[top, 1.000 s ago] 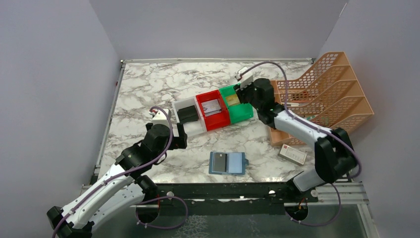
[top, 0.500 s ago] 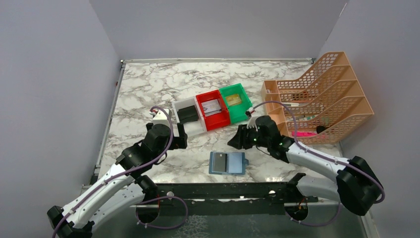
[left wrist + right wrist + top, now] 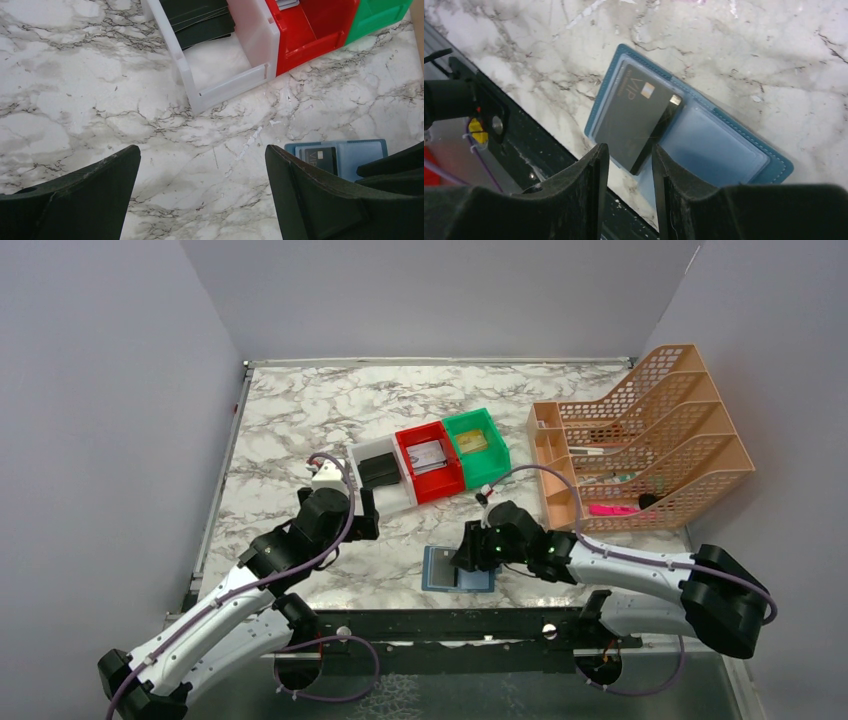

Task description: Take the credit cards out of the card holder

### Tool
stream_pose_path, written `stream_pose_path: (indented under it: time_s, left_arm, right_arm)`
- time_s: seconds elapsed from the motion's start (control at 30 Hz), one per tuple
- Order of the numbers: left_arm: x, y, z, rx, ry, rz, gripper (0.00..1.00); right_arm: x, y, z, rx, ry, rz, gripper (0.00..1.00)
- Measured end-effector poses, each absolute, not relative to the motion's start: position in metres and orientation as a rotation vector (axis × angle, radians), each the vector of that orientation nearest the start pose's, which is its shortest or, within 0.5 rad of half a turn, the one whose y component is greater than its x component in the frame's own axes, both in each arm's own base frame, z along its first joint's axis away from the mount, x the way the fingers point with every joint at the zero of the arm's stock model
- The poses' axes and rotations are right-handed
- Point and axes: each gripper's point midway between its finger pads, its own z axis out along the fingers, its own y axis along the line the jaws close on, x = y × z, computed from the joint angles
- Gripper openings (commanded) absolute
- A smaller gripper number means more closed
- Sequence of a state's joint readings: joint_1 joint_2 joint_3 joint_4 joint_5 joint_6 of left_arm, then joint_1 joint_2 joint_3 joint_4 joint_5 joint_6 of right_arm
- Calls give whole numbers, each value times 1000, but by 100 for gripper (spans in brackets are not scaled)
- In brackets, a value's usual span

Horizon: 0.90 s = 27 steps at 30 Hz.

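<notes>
Card holder (image 3: 458, 569) lies unfolded on the tabletop (image 3: 300, 420), inside face up, close to the front edge and apart from the row of bins behind it. Lying flat and open leaves its pockets exposed to a reach from above. One dark card (image 3: 638, 116) marked VIP sits in the left pocket, straight, with no corner crossing the centre fold. Judgement: it is still fully in its pocket and is the next item to extract. The right tool (image 3: 629, 150) hangs directly over that card's lower corner, its jaws parted only a little and clamping nothing visible. That narrow setting suits pinching a thin edge. The right pocket shows no card, though its cloudy cover prevents certainty. The left tool (image 3: 200, 155) stands fully released over bare marble, between the white bin (image 3: 235, 85) and the holder, touching neither. Judgement: it waits clear, or is placed to pin the holder if it slides. The red bin (image 3: 447, 490) and green bin (image 3: 490, 472) each hold a card, probably as sorting places.
</notes>
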<state>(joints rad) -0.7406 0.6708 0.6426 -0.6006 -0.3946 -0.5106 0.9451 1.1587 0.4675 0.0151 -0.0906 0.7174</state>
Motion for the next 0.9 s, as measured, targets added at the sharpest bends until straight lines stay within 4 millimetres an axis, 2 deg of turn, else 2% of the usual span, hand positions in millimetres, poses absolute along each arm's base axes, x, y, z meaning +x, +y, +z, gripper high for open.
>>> stream_pose_path:
  time_s: [0.27, 0.43, 0.57, 0.77, 0.9]
  left_arm:
    - [206, -124, 159, 25, 2155, -303, 99]
    - [202, -137, 160, 7, 2112, -445, 97]
    - [193, -160, 151, 32, 2115, -607, 82]
    - [185, -208, 141, 136, 2179, -846, 57]
    - [177, -232, 117, 215, 2285, -918, 46]
  right_arm:
    - [148, 279, 38, -285, 2506, 884, 42]
    - [145, 278, 28, -234, 2526, 900, 41]
    - [147, 277, 27, -193, 2526, 891, 41]
    - [147, 277, 26, -177, 2511, 909, 38]
    - [148, 280, 25, -140, 2494, 949, 36]
